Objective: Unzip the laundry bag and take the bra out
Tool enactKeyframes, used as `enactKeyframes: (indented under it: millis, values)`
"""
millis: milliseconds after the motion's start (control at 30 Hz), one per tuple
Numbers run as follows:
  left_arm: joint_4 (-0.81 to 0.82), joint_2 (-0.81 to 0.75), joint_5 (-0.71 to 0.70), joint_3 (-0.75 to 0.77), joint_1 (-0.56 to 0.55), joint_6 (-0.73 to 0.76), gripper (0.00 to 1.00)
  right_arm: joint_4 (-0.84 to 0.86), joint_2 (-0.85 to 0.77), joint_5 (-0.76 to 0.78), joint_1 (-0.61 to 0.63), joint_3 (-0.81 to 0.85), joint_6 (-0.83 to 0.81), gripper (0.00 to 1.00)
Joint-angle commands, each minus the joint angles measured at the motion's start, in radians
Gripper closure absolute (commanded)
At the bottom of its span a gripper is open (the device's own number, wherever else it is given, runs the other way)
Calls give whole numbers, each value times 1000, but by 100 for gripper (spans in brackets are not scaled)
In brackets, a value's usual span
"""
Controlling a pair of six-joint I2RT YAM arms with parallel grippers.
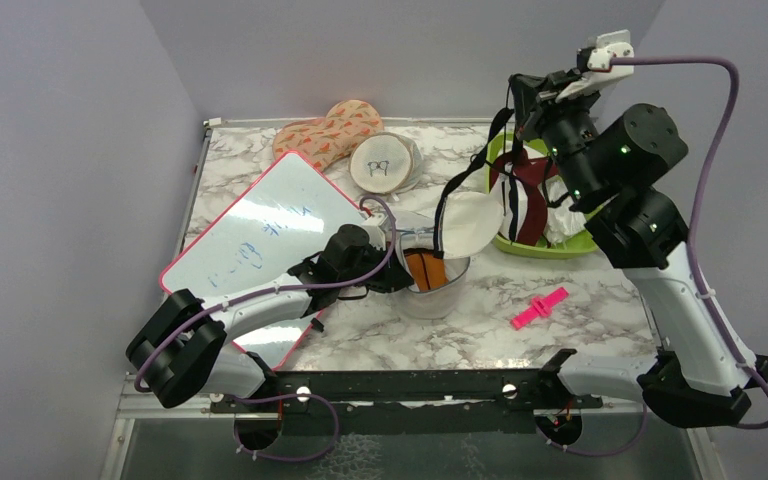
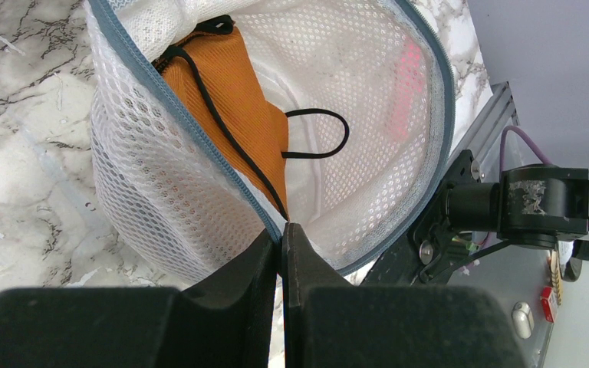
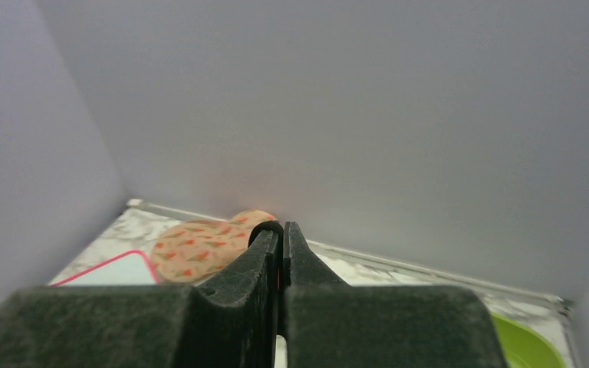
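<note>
Left pincer is pressed shut on the grey-blue zip rim of the round white mesh laundry bag, apparently anchoring it on the marble counter with its mouth open. The small orange bra lies inside. Farther back, the raised right pincer pinches a thin black strap, probably that of another, white-cupped bra.

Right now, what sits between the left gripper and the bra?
Only the zip rim of the laundry bag: the left gripper pinches that rim, and the bra lies just inside it. The left wrist view shows this.
</note>
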Motion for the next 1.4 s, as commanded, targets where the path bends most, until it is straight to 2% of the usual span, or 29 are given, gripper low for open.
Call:
enactKeyframes:
  millis: [0, 200, 433, 533, 700, 800, 967, 1067, 1200, 1367]
  values:
    - [-9, -27, 3, 19, -5, 14, 100, 70, 90, 282, -2, 20, -148, 99]
    - [-14, -20, 6, 35, -5, 14, 100, 189, 169, 287, -115, 16, -178, 99]
    - [-31, -11, 12, 53, -5, 28, 100, 166, 280, 190, -369, 76, -85, 99]
    - [-46, -6, 11, 62, -3, 38, 100, 154, 306, 201, -457, 62, -65, 99]
    - [-51, -8, 14, 60, -5, 40, 100, 259, 281, 157, -637, -162, -19, 99]
    - [-46, -15, 10, 52, -4, 40, 100, 254, 273, 136, -718, -300, 67, 99]
    - [-50, -16, 12, 52, -5, 42, 100, 327, 228, 83, -760, -574, 182, 99]
    - [-54, -18, 17, 53, -4, 41, 100, 368, 235, 21, -776, -667, 225, 99]
    - [-62, -29, 10, 52, -4, 38, 100, 399, 273, -124, -778, -716, 215, 99]
    - [-65, -31, 3, 56, -6, 30, 100, 304, 312, -244, -778, -675, 232, 99]
